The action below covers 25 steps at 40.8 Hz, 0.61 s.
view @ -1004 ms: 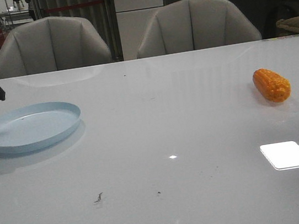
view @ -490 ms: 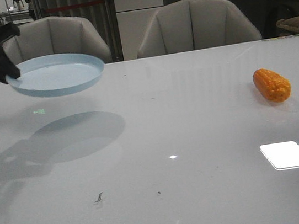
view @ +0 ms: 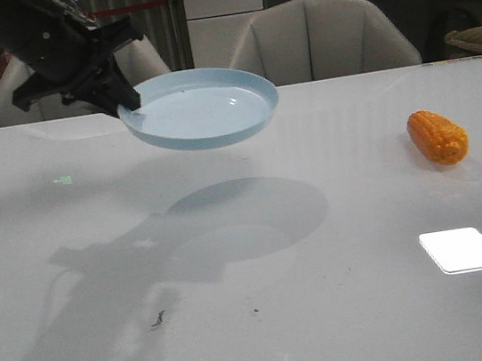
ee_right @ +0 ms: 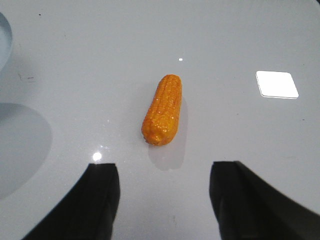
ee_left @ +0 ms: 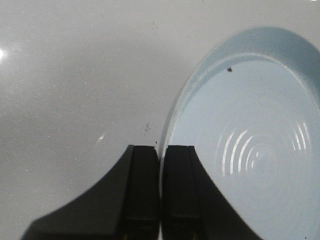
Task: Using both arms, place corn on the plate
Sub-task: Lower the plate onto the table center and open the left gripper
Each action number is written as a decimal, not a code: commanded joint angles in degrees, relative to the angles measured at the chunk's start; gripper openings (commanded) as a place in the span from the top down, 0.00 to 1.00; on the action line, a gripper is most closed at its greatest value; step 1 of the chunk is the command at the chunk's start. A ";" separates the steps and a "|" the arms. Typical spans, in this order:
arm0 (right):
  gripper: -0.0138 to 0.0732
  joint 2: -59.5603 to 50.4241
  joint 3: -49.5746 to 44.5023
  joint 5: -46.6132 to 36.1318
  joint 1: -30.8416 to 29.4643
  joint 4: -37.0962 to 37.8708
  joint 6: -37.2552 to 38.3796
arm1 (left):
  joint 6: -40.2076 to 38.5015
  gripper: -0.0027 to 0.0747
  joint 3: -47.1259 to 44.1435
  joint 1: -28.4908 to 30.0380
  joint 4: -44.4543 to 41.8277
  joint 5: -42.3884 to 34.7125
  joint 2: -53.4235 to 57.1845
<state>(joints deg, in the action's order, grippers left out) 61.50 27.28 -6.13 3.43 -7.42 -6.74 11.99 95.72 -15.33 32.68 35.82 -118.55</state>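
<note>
My left gripper [view: 125, 102] is shut on the left rim of the pale blue plate [view: 204, 109] and holds it in the air above the table's middle-left. In the left wrist view the two fingers [ee_left: 145, 170] pinch the plate's rim [ee_left: 170, 125]. The orange-yellow corn [view: 438, 137] lies on the table at the right. In the right wrist view my right gripper [ee_right: 165, 172] is open and empty, with the corn [ee_right: 162, 110] a little ahead of its fingertips. The right arm does not show in the front view.
Two grey chairs [view: 320, 39] stand behind the table's far edge. A bright light patch [view: 462, 250] reflects on the table at the front right. The plate's shadow [view: 246, 216] falls on the table's middle.
My left arm has lifted the plate off the table at the far left and carried it up and to the right. The corn has not moved.
</note>
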 commanded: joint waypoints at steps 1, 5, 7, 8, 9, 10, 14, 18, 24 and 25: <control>0.26 -0.80 2.19 -4.40 -0.39 0.51 -0.30 | -0.40 0.84 1.85 -1.42 2.12 -1.98 1.52; 0.26 -0.80 2.19 -4.40 -0.39 0.51 -0.30 | -0.40 0.84 1.85 -2.07 2.39 -1.98 -0.47; 0.26 -0.80 2.19 -4.40 -0.39 0.51 -0.30 | -0.40 0.83 1.85 -2.24 2.39 -2.11 -1.33; 0.26 -0.80 2.19 -4.40 -0.39 0.51 -0.30 | -0.40 0.82 1.85 -2.24 2.50 -2.53 -1.69; 0.26 -0.80 2.19 -4.40 -0.39 0.51 -0.30 | -0.40 0.80 1.85 -2.24 2.51 -2.77 -2.04; 0.26 -0.80 2.19 -4.40 -0.39 0.51 -0.30 | -0.40 0.78 1.85 -2.24 2.51 -3.26 -2.25; 0.26 -0.80 2.19 -4.34 -0.39 0.51 -0.30 | -0.40 0.67 1.85 -2.24 2.51 -4.31 -3.30; 0.26 -0.80 2.19 -4.34 -0.39 0.51 -0.30 | -0.40 0.56 1.85 -2.24 2.36 -4.44 -3.55; 0.26 -0.80 2.19 -4.54 -0.39 0.51 -0.30 | -0.40 0.50 2.38 -2.24 2.48 -4.32 -3.43; 0.26 -0.80 2.19 -4.61 -0.39 0.51 -0.30 | -0.40 0.50 2.70 -2.24 2.67 -4.32 -3.32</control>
<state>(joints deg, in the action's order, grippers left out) 61.50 27.28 -6.10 3.43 -7.42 -6.74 11.99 95.96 -17.25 33.27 33.55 -125.70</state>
